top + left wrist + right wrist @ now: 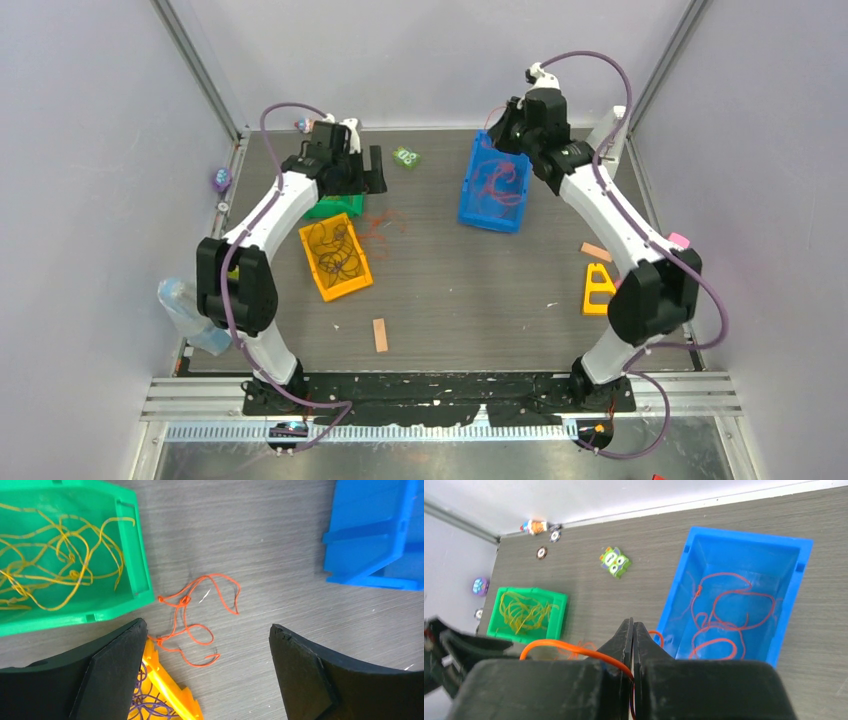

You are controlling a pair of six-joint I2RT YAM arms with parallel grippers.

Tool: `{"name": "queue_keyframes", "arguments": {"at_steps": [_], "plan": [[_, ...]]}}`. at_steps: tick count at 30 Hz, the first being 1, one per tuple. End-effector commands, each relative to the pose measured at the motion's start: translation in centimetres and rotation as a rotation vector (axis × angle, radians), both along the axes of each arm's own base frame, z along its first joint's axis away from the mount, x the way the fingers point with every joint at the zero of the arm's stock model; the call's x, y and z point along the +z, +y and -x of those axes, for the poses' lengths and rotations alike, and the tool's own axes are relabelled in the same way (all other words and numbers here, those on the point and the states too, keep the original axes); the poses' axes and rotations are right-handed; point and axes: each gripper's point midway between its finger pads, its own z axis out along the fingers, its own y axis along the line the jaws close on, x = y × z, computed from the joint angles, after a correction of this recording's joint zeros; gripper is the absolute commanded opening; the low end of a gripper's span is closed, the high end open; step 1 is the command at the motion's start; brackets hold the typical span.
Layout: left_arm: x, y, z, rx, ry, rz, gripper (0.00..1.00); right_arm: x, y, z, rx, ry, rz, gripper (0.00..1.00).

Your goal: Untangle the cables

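Observation:
A thin orange cable (192, 622) lies in loose loops on the table, between the green bin (131, 545) holding yellow cables (60, 565) and the blue bin (370, 535). My left gripper (207, 626) hovers over that orange cable, open, with nothing between its fingers. Below it, the orange bin (335, 258) holds dark purple cables (145, 705). My right gripper (633, 626) is shut on an orange cable (559, 647) that arcs off to the left. It hangs over the far-left side of the blue bin (681, 587), where red cables (724, 615) lie.
A green toy (406, 156) sits at the back of the table. Wood blocks (380, 334) (595, 251) and an orange triangular piece (598, 290) lie nearer the front. A plastic bottle (185, 310) rests at the left edge.

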Motion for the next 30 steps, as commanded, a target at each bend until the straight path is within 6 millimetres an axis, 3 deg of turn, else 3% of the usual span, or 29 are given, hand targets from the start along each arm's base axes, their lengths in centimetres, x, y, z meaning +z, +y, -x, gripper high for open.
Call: {"name": "queue_keyframes", "arguments": {"at_steps": [1,5,7,8,10,12,15,21,22,23,24,25,26,27,30], "plan": [[-0.6,-0.7,0.4,0.015,-0.001,0.041,0.94,2.9,-0.2,-3.9,-0.03,-0.071,-0.088,0.05],[-2.3,-1.1,0.4,0.06,0.051,0.062,1.0,0.6,-0.4,-6.7,-0.022,-0.062,-0.094,0.09],[-3.2,-0.9,0.2,0.093,0.074,0.059,1.0,-0.9,-0.9,-7.6,-0.029,-0.037,-0.094,0.31],[-3.6,-0.9,0.1,0.101,0.085,0.058,1.0,-1.5,-1.2,-7.8,-0.027,-0.025,-0.097,0.55],[-4.2,-1.1,0.1,0.111,0.106,0.055,1.0,-3.1,-1.4,-8.2,-0.023,0.012,-0.101,0.76],[-4.6,-1.1,0.3,0.122,0.113,0.031,1.0,-4.1,-1.5,-8.1,-0.021,0.035,-0.1,0.83],[-5.2,-0.7,0.4,0.175,0.117,-0.022,1.0,-3.9,-1.7,-7.5,-0.027,0.035,-0.101,0.86],[-5.8,-1.7,1.0,0.253,0.119,-0.031,1.0,-3.4,-2.7,-4.9,-0.044,0.024,-0.086,0.88],[-5.9,-2.0,1.0,0.266,0.116,-0.033,0.99,-2.3,-2.9,-4.4,-0.044,-0.006,-0.09,0.88],[-6.2,-2.1,0.9,0.279,0.119,-0.033,1.0,-3.0,-3.1,-3.9,-0.043,0.005,-0.086,0.88],[-6.4,-2.3,0.8,0.294,0.129,-0.026,0.99,-2.0,-3.2,-3.4,-0.04,-0.021,-0.091,0.88],[-6.7,-2.5,0.6,0.313,0.142,-0.015,0.98,-2.7,-3.2,-2.9,-0.037,-0.008,-0.089,0.88],[-7.2,-2.6,0.6,0.337,0.16,-0.01,0.97,-1.7,-3.3,-2.3,-0.035,-0.033,-0.096,0.88],[-7.6,-2.4,0.5,0.359,0.174,-0.014,0.97,-2.2,-3.4,-1.9,-0.031,-0.028,-0.096,0.88],[-8.7,-1.7,0.3,0.442,0.207,-0.061,0.98,-1.1,-3.5,-0.5,-0.021,-0.059,-0.108,0.88]]}}
